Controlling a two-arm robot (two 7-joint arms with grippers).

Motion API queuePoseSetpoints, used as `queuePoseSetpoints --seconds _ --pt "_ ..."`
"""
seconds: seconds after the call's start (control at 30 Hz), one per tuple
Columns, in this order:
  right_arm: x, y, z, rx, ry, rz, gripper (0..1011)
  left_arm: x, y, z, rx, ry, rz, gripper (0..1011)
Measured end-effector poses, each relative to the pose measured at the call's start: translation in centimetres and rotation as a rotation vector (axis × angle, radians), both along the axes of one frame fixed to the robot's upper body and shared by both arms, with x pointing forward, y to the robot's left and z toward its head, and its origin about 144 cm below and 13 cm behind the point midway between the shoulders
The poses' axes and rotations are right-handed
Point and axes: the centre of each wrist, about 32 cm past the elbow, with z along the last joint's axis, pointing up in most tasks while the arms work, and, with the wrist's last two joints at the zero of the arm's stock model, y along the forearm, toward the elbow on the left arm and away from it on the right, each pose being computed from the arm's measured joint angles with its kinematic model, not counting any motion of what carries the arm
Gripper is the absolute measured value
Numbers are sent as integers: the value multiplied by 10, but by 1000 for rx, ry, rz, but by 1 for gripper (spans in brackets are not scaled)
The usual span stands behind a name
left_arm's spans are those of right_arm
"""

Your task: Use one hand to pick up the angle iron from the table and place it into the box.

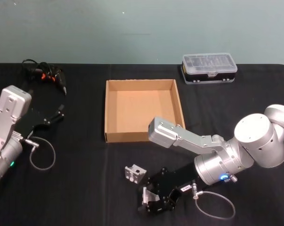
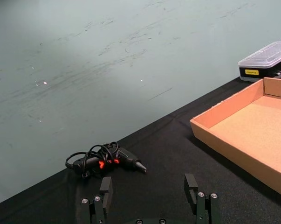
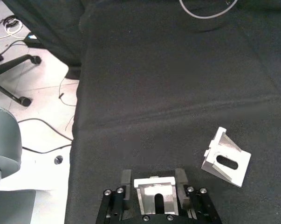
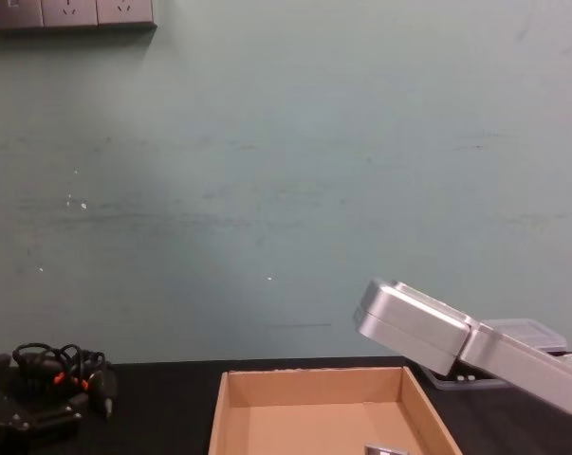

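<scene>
Box (image 1: 127, 136): open-topped, mid-table (image 1: 85, 188), clear room on all sides.
Right gripper (image 1: 149, 201): near front edge, pinching angle iron (image 3: 154, 187).
Second angle iron (image 1: 135, 173): loose, just beside.
Left gripper (image 2: 148, 185): parked left, fingers spread.

Matt black table (image 1: 85, 197), cardboard box (image 1: 142, 136), metal angle iron (image 3: 145, 186)

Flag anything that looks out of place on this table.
Nothing spilled or damaged. One oddity: a loose angle iron lies tipped on the table beside the right end effector, which grips a second angle iron. The left end effector idles open at the left.
</scene>
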Motion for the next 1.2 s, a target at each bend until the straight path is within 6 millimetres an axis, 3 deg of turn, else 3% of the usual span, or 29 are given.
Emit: queuePoseSetpoints --seconds 0.2,0.6,0.87,1.0,1.2 --pt "-1 0 1 2 -7 -6 472 0 0 0 0 0 0 1012" --pt "-9 -14 22 52 -95 -75 472 0 0 0 0 0 0 1012" --pt "-16 -37 57 123 -255 -213 472 0 0 0 0 0 0 1011" --pt "-11 -44 66 153 -323 -304 472 0 0 0 0 0 0 1011" --pt "7 -46 61 179 -373 -410 472 0 0 0 0 0 0 1011"
